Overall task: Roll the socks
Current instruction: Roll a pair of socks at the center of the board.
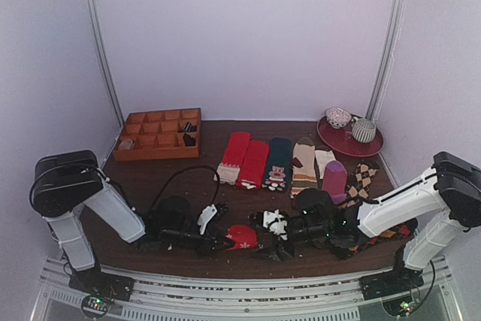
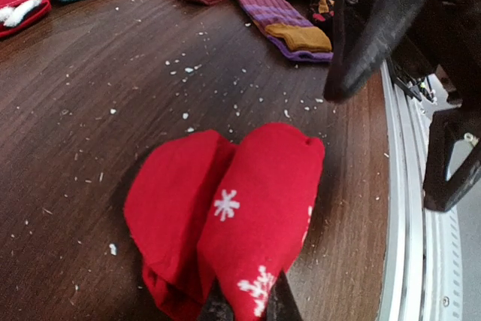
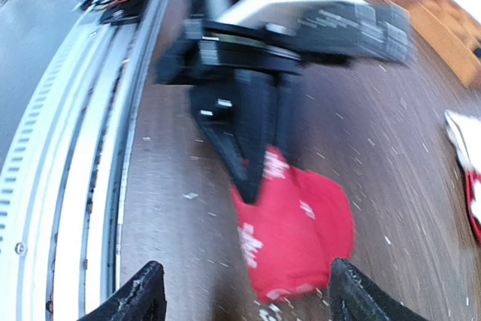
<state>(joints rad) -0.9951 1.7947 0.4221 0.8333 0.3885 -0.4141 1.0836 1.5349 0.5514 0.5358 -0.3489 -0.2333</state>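
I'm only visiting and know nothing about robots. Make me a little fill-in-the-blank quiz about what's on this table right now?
1. The rolled socks are bright ___ with white snowflakes.
2. The left gripper is ___ on them.
3. The right gripper, holding nothing, stands ___.
4. In the top view, the wooden tray sits at the back ___ corner of the table.
Missing words: red; shut; open; left.

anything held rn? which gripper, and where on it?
Left gripper holds the rolled red socks, jaws shut on the edge of the bundle that faces the left arm. Right gripper holds nothing, jaws open.
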